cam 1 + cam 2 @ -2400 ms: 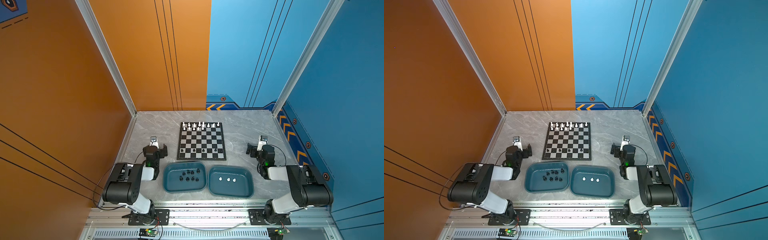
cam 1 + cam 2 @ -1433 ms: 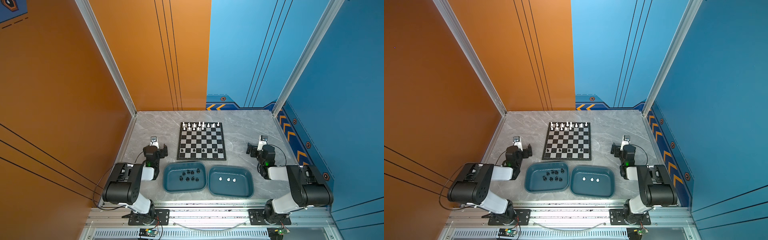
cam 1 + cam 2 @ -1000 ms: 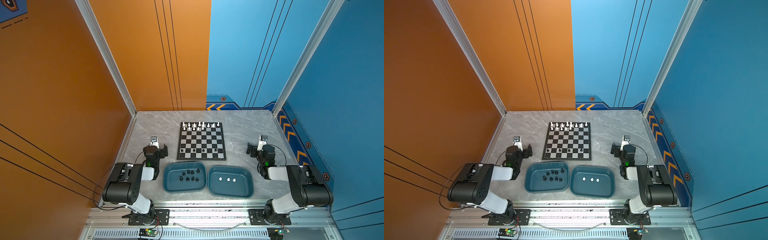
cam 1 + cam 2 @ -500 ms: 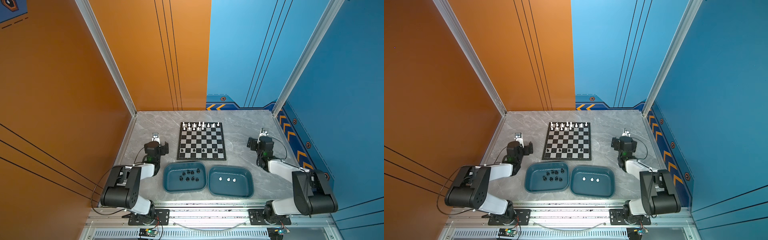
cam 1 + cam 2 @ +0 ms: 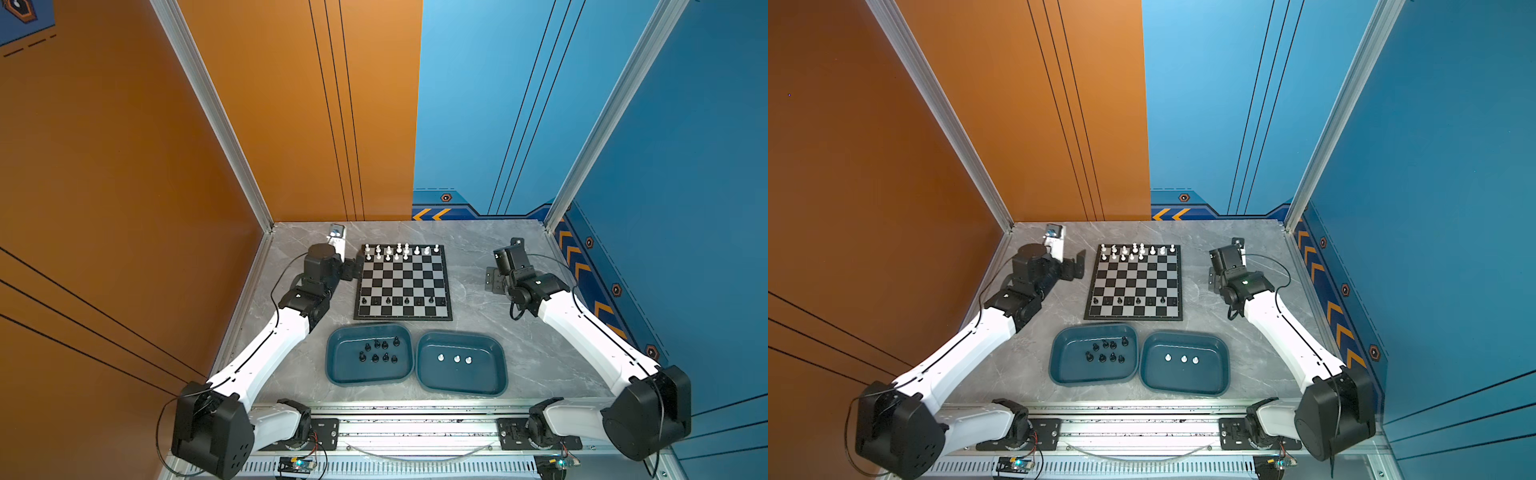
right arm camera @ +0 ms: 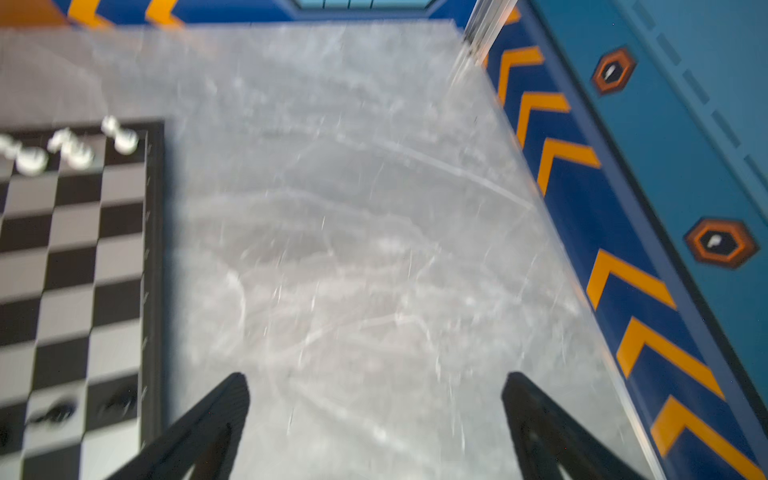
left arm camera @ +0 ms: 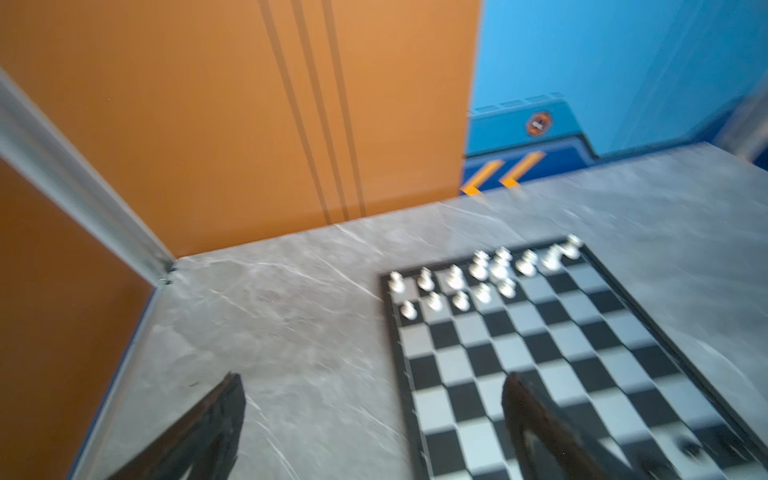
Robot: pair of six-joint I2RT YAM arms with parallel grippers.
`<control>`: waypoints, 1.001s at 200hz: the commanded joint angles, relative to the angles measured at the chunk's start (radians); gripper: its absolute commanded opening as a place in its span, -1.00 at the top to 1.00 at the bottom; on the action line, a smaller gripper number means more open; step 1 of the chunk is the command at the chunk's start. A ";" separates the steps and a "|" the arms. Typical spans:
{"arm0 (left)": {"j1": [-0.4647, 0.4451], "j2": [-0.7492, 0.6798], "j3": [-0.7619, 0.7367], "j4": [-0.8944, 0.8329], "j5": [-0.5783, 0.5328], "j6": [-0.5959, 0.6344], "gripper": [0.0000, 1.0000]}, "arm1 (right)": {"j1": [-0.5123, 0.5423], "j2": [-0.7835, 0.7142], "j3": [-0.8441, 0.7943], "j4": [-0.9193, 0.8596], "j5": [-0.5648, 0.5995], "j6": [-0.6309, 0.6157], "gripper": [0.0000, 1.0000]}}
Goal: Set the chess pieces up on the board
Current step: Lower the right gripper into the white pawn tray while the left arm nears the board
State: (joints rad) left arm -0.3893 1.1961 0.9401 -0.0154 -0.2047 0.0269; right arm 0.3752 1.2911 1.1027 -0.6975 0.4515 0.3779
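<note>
The board (image 5: 402, 282) lies in the middle of the bench (image 5: 469, 249), with white pieces (image 5: 401, 251) on its far two rows and a few black pieces (image 5: 397, 300) along a near row. More black ones sit in the left tray (image 5: 345, 370), and three white ones in the right tray (image 5: 478, 378). The left gripper (image 7: 374, 378) is at the board's left edge and the right gripper (image 6: 374, 376) is over bare bench; both have their jaws wide apart, holding nothing.

My left arm (image 5: 270, 345) and right arm (image 5: 590, 332): white shells, black joint housings (image 5: 212, 432). Thin black cable (image 5: 513, 318) loops at each wrist. My jaws: black, tapered. Bases bolted onto a silver rail (image 5: 415, 430).
</note>
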 commanded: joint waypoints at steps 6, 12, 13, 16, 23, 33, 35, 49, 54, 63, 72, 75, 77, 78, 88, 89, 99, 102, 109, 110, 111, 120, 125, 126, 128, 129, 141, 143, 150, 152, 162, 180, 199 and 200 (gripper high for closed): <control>-0.117 -0.066 0.041 -0.277 0.000 -0.011 -0.95 | 0.071 -0.095 0.014 -0.351 -0.096 0.129 -0.77; -0.151 -0.079 0.049 -0.310 -0.016 -0.012 -0.95 | 0.086 -0.116 0.007 -0.390 -0.120 0.152 -0.74; -0.156 -0.081 0.051 -0.313 -0.019 -0.012 -0.95 | 0.087 -0.120 0.006 -0.393 -0.122 0.157 -0.74; -0.171 -0.087 0.053 -0.330 -0.026 -0.012 -0.95 | 0.095 -0.130 0.003 -0.415 -0.130 0.171 -0.74; -0.207 -0.096 0.062 -0.368 -0.039 -0.011 -0.95 | 0.108 -0.158 -0.005 -0.455 -0.156 0.203 -0.72; -0.246 -0.110 0.070 -0.412 -0.048 -0.002 -0.95 | 0.123 -0.202 -0.022 -0.492 -0.211 0.242 -0.63; -0.257 -0.112 0.071 -0.418 -0.047 0.000 -0.95 | 0.126 -0.210 -0.026 -0.499 -0.219 0.251 -0.61; -0.303 -0.125 0.071 -0.455 -0.057 0.008 -0.95 | 0.148 -0.269 -0.047 -0.545 -0.261 0.311 -0.54; -0.312 -0.129 0.068 -0.464 -0.058 0.007 -0.95 | 0.151 -0.285 -0.051 -0.558 -0.278 0.328 -0.54; -0.328 -0.133 0.065 -0.472 -0.052 0.002 -0.95 | 0.155 -0.309 -0.059 -0.574 -0.311 0.351 -0.52; -0.338 -0.135 0.063 -0.474 -0.043 0.000 -0.95 | 0.163 -0.322 -0.066 -0.589 -0.333 0.372 -0.47; -0.341 -0.133 0.063 -0.473 -0.042 -0.002 -0.95 | 0.166 -0.325 -0.068 -0.593 -0.338 0.378 -0.44; -0.342 -0.132 0.063 -0.472 -0.039 -0.003 -0.95 | 0.167 -0.327 -0.069 -0.596 -0.343 0.382 -0.43; -0.343 -0.132 0.064 -0.472 -0.039 -0.002 -0.95 | 0.168 -0.328 -0.070 -0.597 -0.345 0.383 -0.43; -0.353 -0.121 0.072 -0.473 -0.030 -0.005 -0.95 | 0.179 -0.331 -0.079 -0.600 -0.368 0.393 -0.39; -0.354 -0.120 0.073 -0.473 -0.029 -0.004 -0.95 | 0.182 -0.331 -0.079 -0.600 -0.369 0.394 -0.38; -0.364 -0.105 0.083 -0.473 -0.014 -0.004 -0.95 | 0.200 -0.326 -0.090 -0.602 -0.378 0.404 -0.31; -0.366 -0.100 0.083 -0.472 -0.009 -0.002 -0.96 | 0.207 -0.323 -0.093 -0.600 -0.381 0.407 -0.28; -0.375 -0.089 0.083 -0.473 -0.001 0.001 -0.96 | 0.220 -0.319 -0.104 -0.593 -0.388 0.410 -0.23; -0.377 -0.087 0.083 -0.473 -0.001 0.002 -0.95 | 0.223 -0.319 -0.105 -0.591 -0.390 0.410 -0.22; -0.379 -0.086 0.083 -0.473 -0.001 0.002 -0.96 | 0.225 -0.319 -0.106 -0.590 -0.391 0.410 -0.21; -0.391 -0.074 0.083 -0.472 -0.001 0.003 -0.97 | 0.241 -0.310 -0.122 -0.573 -0.396 0.416 -0.16; -0.399 -0.068 0.083 -0.471 -0.005 0.004 -0.97 | 0.244 -0.306 -0.131 -0.560 -0.405 0.418 -0.12; -0.401 -0.067 0.082 -0.472 -0.005 0.004 -0.97 | 0.245 -0.305 -0.132 -0.557 -0.408 0.418 -0.11; -0.401 -0.065 0.083 -0.472 -0.007 0.003 -0.97 | 0.246 -0.302 -0.135 -0.552 -0.413 0.418 -0.10; -0.403 -0.065 0.083 -0.471 -0.007 0.003 -0.97 | 0.246 -0.302 -0.136 -0.551 -0.415 0.418 -0.10; -0.414 -0.052 0.083 -0.471 -0.011 -0.001 -0.98 | 0.248 -0.284 -0.149 -0.517 -0.437 0.424 -0.09; -0.414 -0.052 0.083 -0.471 -0.013 -0.002 -0.98 | 0.249 -0.282 -0.152 -0.509 -0.439 0.426 -0.09; -0.419 -0.049 0.082 -0.469 -0.016 -0.005 -0.98 | 0.254 -0.274 -0.158 -0.487 -0.445 0.429 -0.10; -0.419 -0.050 0.081 -0.469 -0.018 -0.007 -0.98 | 0.256 -0.272 -0.159 -0.481 -0.445 0.430 -0.10; -0.418 -0.054 0.071 -0.460 -0.025 -0.010 -0.98 | 0.263 -0.259 -0.172 -0.452 -0.445 0.433 -0.10; -0.418 -0.065 0.053 -0.446 -0.038 -0.010 -0.97 | 0.267 -0.225 -0.195 -0.400 -0.448 0.431 -0.07; -0.419 -0.079 0.041 -0.446 -0.055 -0.009 -0.96 | 0.277 -0.181 -0.219 -0.347 -0.460 0.427 0.03; -0.419 -0.080 0.041 -0.446 -0.055 -0.010 -0.96 | 0.278 -0.178 -0.221 -0.343 -0.462 0.427 0.03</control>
State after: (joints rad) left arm -0.7998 1.1442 0.9913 -0.4641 -0.2321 0.0265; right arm 0.6399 1.0698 0.9161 -1.1301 0.0162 0.7898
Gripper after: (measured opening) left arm 0.985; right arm 0.508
